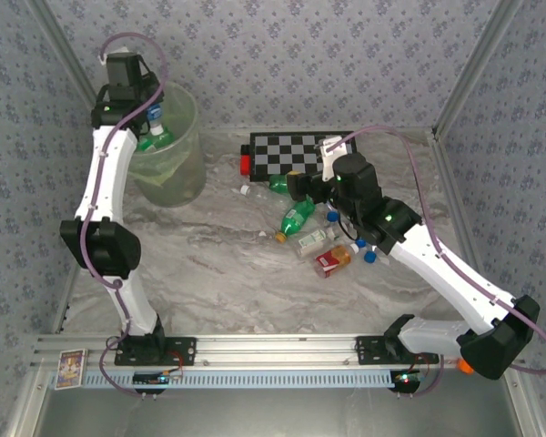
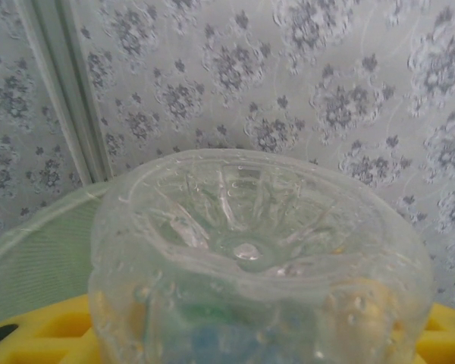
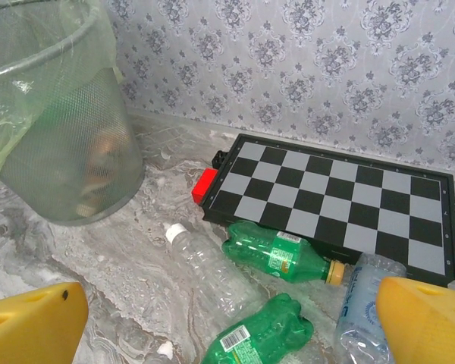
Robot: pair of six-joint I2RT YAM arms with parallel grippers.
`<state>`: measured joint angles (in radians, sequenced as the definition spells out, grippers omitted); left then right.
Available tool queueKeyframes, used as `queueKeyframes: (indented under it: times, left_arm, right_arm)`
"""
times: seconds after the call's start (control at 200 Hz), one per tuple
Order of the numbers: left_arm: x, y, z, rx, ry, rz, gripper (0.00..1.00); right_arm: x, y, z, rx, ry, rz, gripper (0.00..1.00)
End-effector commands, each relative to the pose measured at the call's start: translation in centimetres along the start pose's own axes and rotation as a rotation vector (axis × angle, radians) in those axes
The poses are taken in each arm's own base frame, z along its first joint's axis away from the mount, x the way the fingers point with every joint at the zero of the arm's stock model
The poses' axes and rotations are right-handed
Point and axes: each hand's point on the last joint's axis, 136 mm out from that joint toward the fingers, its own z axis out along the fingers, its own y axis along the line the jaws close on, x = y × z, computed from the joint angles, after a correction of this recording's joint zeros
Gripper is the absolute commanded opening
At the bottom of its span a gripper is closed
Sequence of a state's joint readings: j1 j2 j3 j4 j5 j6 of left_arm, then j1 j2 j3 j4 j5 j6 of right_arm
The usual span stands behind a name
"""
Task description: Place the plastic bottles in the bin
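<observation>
Bottles (image 1: 297, 217) look empty: light, thin-walled, slippery.
Left hand (image 1: 152, 114) pinches a clear bottle (image 2: 250, 258) above the bin (image 1: 184, 168); right hand (image 3: 227, 322), spread, over green bottles (image 3: 284, 258) right of it, best gripped mid-body.

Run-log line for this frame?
left end effector: holds clear plastic bottle above round translucent pale-green bin | right end effector: open over green plastic bottles

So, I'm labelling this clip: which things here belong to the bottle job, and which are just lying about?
Job: bin; clear bottle held over it; green bottles; red-labelled bottle; other loose bottles.
Lying about: checkerboard; red block at its corner; card by the rail.
</observation>
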<state>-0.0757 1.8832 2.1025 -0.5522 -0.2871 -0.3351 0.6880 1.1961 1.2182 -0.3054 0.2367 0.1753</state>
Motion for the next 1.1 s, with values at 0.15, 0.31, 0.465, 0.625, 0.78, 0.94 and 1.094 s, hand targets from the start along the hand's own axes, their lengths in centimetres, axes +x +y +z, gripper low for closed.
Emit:
queueKeyframes:
  times: [0.15,0.31,0.465,0.625,0.78,0.94,1.094]
  left_arm:
    - [1.3,-0.7,0.1,0.034,-0.055,-0.024,0.56]
    - [3.3,-0.6,0.2,0.046,-0.035,-0.069,0.56]
    - [4.3,-0.6,-0.1,0.060,-0.002,-0.076,0.56]
    - [5.5,-0.5,-0.3,0.063,0.037,-0.080,0.60]
    - [6.1,-0.7,-0.8,0.084,0.058,-0.091,0.81]
    - [5.2,-0.7,-1.9,0.093,0.051,-0.093,0.96]
    - [4.3,-0.3,-3.1,0.088,0.042,-0.105,0.96]
  right_arm:
    - [-1.7,-0.5,0.2,0.018,-0.041,0.000,0.99]
    - [-1.8,-0.4,0.4,0.009,-0.039,-0.002,0.99]
    - [-1.8,-0.3,0.6,0.001,-0.035,-0.003,0.99]
    - [-2.0,-0.4,0.7,0.003,-0.028,-0.020,0.99]
    - [-2.2,-0.5,0.7,0.000,-0.035,-0.024,0.99]
    - [-2.1,-0.4,0.7,-0.005,-0.030,-0.018,0.99]
    - [-2.0,-0.4,0.5,-0.009,-0.030,-0.013,0.99]
